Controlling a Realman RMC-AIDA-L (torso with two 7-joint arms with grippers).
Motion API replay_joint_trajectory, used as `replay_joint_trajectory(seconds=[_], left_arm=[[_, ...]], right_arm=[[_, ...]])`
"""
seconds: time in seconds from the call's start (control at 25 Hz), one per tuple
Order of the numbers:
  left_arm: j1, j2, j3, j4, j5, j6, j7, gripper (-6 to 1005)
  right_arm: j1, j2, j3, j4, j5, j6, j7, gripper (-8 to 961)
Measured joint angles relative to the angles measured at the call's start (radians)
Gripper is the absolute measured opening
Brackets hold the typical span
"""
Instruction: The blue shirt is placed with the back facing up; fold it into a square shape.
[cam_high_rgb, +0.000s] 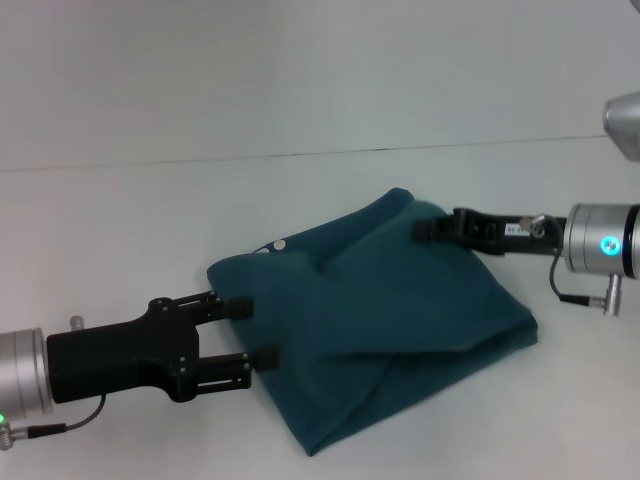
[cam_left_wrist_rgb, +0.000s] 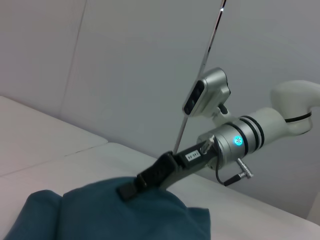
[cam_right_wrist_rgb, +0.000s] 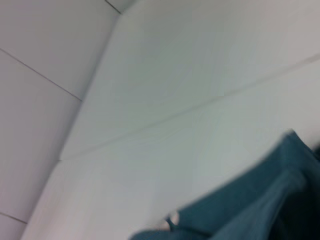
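Blue shirt (cam_high_rgb: 390, 330) lies on the white table (cam_high_rgb: 120, 230), already gathered into a rough, tilted four-sided packet; layers overlap, and a diagonal fold edge runs across its near half. A small white spot, maybe a label, shows at the far-left corner. The outline is lumpy, not yet a clean square.

Step in hand, by my reading: late folding, tidying or the last fold.

Left gripper (cam_high_rgb: 250, 331) sits at the packet's left edge with its fingers spread apart, one pad above the other, both pads at the cloth's border. No fabric is visibly pinched between them.

Right gripper (cam_high_rgb: 432, 228) reaches in from the right at the far corner of the packet, its tip against or on the raised cloth there. The left wrist view shows the same black finger resting on the hump of fabric. Whether its fingers are apart or clamped on cloth I cannot tell.

Next move likely calls for closing the right gripper on the far edge.
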Motion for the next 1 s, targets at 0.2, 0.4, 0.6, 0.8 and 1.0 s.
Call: replay_joint_trajectory(seconds=[0.2, 0.4, 0.6, 0.8, 1.0], left_arm=[[-0.001, 0.000, -0.007, 0.000, -0.005, 0.000, -0.005, 780], [0.002, -0.002, -0.031, 0.000, -0.022, 0.000, -0.012, 780], [0.003, -0.001, -0.039, -0.003, -0.030, 0.000, -0.030, 780], [0.003, -0.003, -0.039, 0.000, -0.035, 0.000, -0.044, 780], [0.003, -0.003, -0.039, 0.001, -0.040, 0.000, -0.053, 780]], right_arm=[[0.019, 0.005, -0.005, -0.045, 0.048, -0.020, -0.061, 62], [0.036, 0.012, -0.005, -0.148, 0.074, -0.082, -0.066, 63], [0.034, 0.013, -0.002, -0.217, 0.096, -0.126, -0.063, 63], [0.022, 0.010, -0.002, -0.227, 0.096, -0.140, -0.054, 62], [0.007, 0.014, -0.005, -0.226, 0.096, -0.141, -0.053, 63]])
